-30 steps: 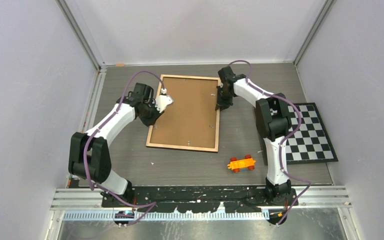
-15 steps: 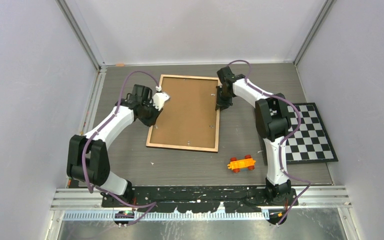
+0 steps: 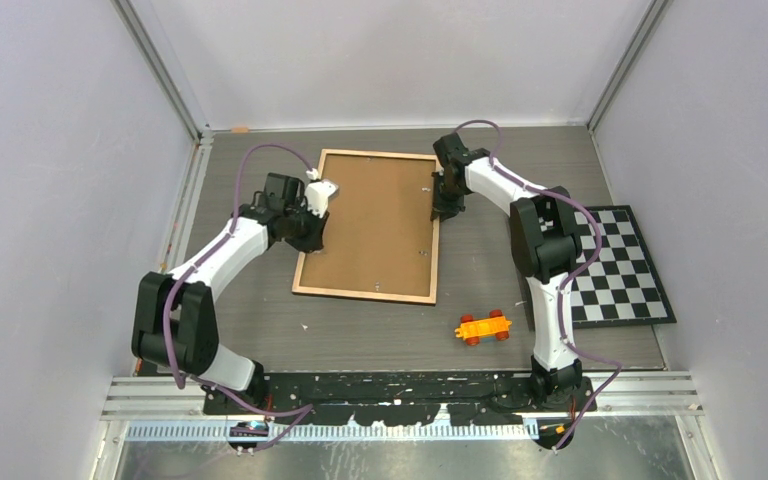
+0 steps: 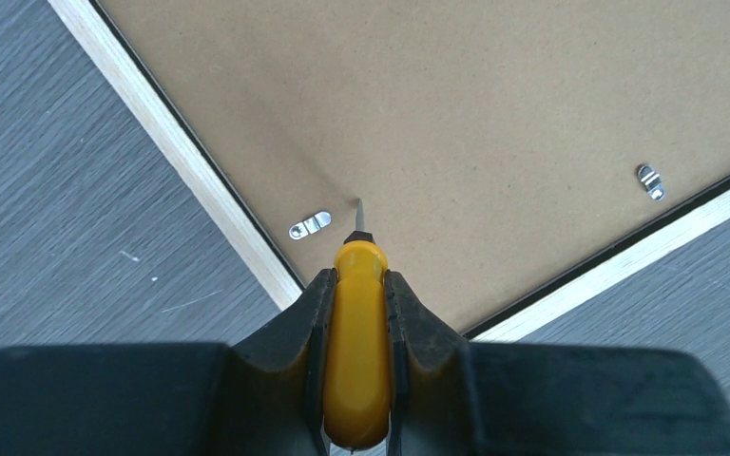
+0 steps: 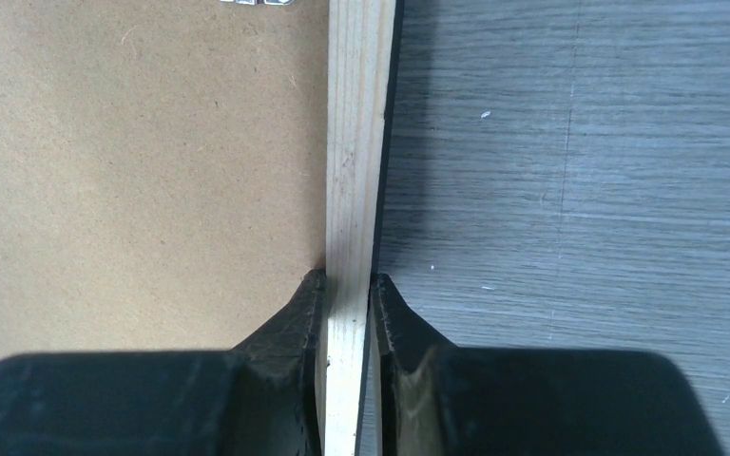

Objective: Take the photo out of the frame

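The frame lies face down on the table, its brown backing board and light wooden rim facing up. The photo is hidden under the board. My left gripper is shut on a yellow-handled screwdriver, whose metal tip touches the board beside a small metal clip near the frame's left edge. In the top view this left gripper is over that left edge. My right gripper is shut on the frame's right rim, one finger on the board side and one outside; from above this right gripper shows.
A second metal clip sits near another edge of the board. An orange toy car lies on the table in front of the frame. A black-and-white checkerboard mat lies at the right. Walls close in the table on three sides.
My left gripper with the screwdriver has shifted a little toward the far side along the frame's left edge. The right gripper and the frame have stayed put.
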Robot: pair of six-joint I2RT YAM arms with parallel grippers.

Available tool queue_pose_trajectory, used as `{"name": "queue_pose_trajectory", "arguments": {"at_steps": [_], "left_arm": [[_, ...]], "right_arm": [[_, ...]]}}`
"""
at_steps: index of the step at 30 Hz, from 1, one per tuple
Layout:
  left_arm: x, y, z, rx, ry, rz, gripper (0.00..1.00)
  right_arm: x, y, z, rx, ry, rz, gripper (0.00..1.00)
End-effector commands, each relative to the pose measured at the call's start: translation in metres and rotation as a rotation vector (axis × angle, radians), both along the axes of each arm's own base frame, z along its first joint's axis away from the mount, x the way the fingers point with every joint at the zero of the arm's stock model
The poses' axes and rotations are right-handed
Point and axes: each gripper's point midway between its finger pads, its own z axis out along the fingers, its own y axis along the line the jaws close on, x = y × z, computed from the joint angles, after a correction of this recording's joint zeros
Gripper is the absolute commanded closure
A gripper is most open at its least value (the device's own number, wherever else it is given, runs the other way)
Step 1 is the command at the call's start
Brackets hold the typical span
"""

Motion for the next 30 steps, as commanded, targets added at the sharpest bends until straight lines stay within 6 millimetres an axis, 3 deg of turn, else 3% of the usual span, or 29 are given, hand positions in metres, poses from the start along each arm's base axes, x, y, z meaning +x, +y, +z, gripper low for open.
{"name": "queue_pose_trajectory", "arguments": {"at_steps": [1, 5, 10, 22, 30], "left_arm": [[-0.011, -0.018, -0.003, -0.076, 0.074, -0.028, 1.00], [0.006, -0.021, 0.027, -0.084, -0.017, -0.046, 1.00], [0.042, -0.007, 0.046, -0.010, -0.098, -0.023, 1.00], [0.127, 0.018, 0.054, 0.098, -0.190, 0.077, 1.00], [0.143, 0.038, 0.044, 0.212, -0.197, 0.111, 1.00]], "right_arm": [[-0.027, 0.003, -0.039, -0.073, 0.094, 0.039, 1.00], [-0.027, 0.004, -0.038, -0.074, 0.087, 0.062, 0.99], [-0.037, 0.024, -0.035, -0.026, 0.098, 0.194, 1.00], [-0.061, 0.027, -0.037, -0.047, 0.135, 0.296, 0.99], [-0.064, 0.023, -0.038, -0.054, 0.140, 0.284, 1.00]]}}
